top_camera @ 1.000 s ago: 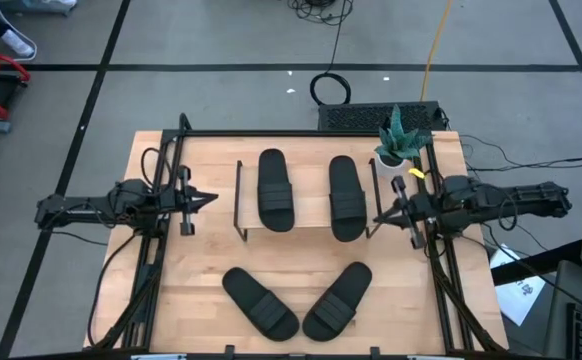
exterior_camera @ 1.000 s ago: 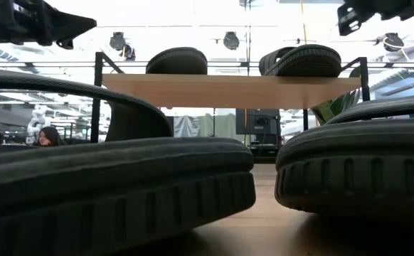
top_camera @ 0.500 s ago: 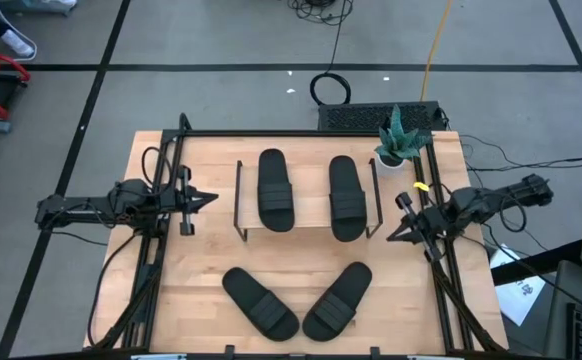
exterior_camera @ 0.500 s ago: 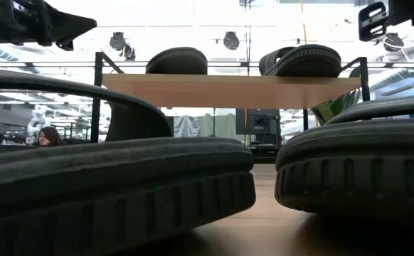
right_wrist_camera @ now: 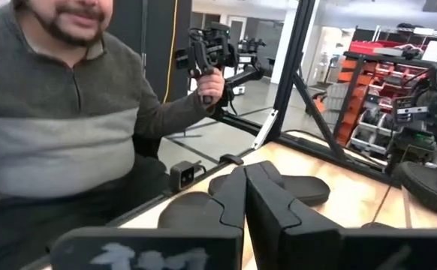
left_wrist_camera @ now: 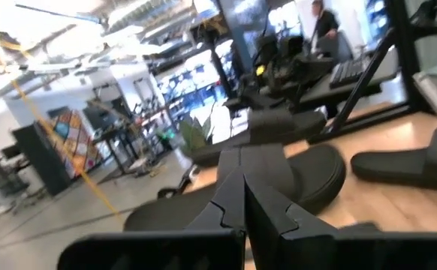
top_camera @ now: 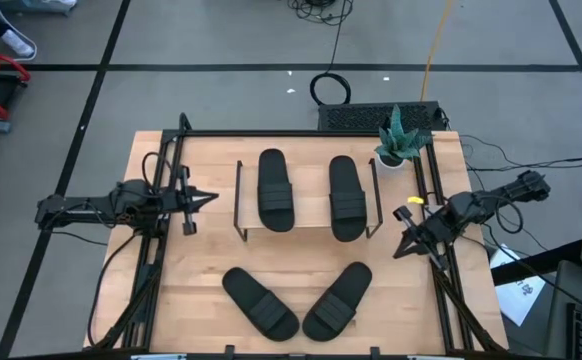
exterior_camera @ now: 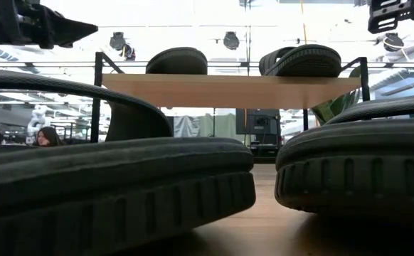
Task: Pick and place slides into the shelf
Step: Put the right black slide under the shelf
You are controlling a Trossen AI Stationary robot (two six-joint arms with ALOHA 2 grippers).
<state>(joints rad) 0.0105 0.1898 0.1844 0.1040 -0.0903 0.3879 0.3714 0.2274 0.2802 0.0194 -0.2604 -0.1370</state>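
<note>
Two black slides lie sole-down on the shelf, a low rack with a wooden plank top. The other two slides rest on the table near its near edge, toes angled toward each other; they fill the low view. My left gripper hovers shut, left of the shelf, pointing at it. My right gripper is shut too, right of the shelf, slanting toward the near slides.
A potted plant stands at the table's far right corner. Black frame rails run along both table sides. Bare wood lies between the shelf and the near slides. A person holding a controller sits beyond the table's near side.
My right gripper has moved from beside the shelf's right end toward the table's near edge, turning from pointing left to pointing near-left. It stays shut. The slides and my left arm have kept still.
</note>
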